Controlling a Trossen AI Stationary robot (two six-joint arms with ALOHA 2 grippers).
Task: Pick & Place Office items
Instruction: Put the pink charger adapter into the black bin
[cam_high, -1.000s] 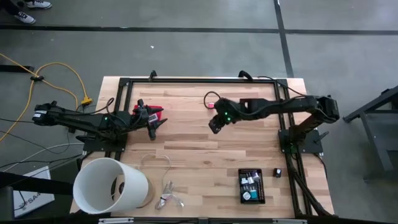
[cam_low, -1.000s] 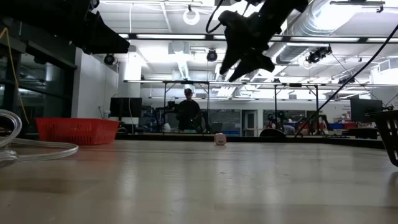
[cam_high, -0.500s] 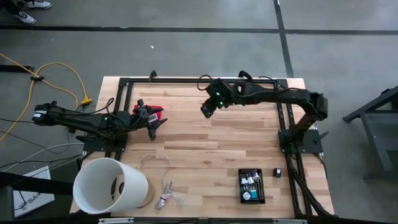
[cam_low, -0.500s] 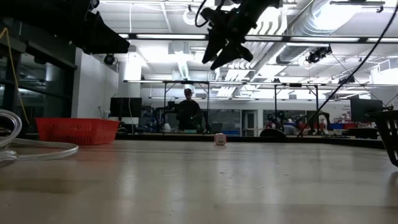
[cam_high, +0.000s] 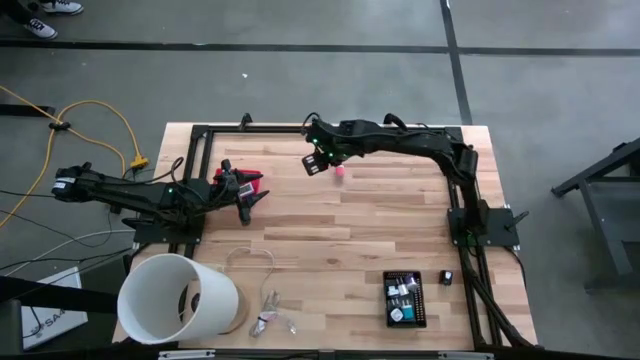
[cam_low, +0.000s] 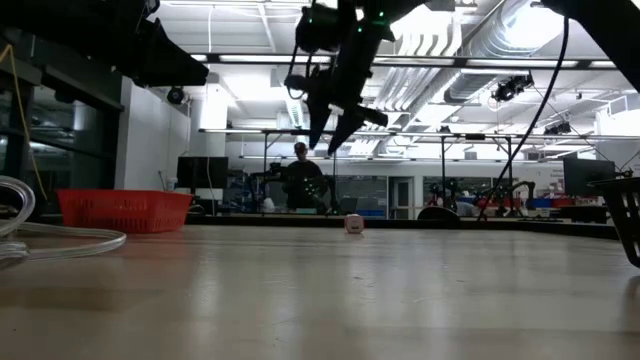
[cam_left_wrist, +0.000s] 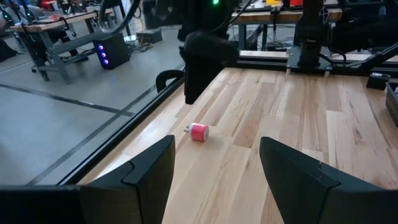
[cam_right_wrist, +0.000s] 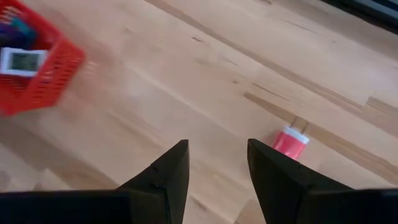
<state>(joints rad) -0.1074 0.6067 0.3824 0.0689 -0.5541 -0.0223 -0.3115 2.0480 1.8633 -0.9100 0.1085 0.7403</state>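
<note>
Swung up-left since a second ago: right gripper (cam_high: 314, 163), jaws apart, empty, hovering beside small pink plastic block with pale cap (cam_high: 339, 171), upper centre of wooden table (cam_high: 400, 230). Looks light, rigid, unlikely to roll; pinch across body. Left gripper (cam_left_wrist: 214, 163) parked left, open.

pink item (cam_high: 340, 171) | red basket (cam_right_wrist: 34, 74) | white tub (cam_high: 178, 298)

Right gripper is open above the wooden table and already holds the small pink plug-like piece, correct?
No. The right gripper is open above the light wooden table, but the small pink plug-like piece lies on the boards, untouched, as the right wrist view shows.
</note>
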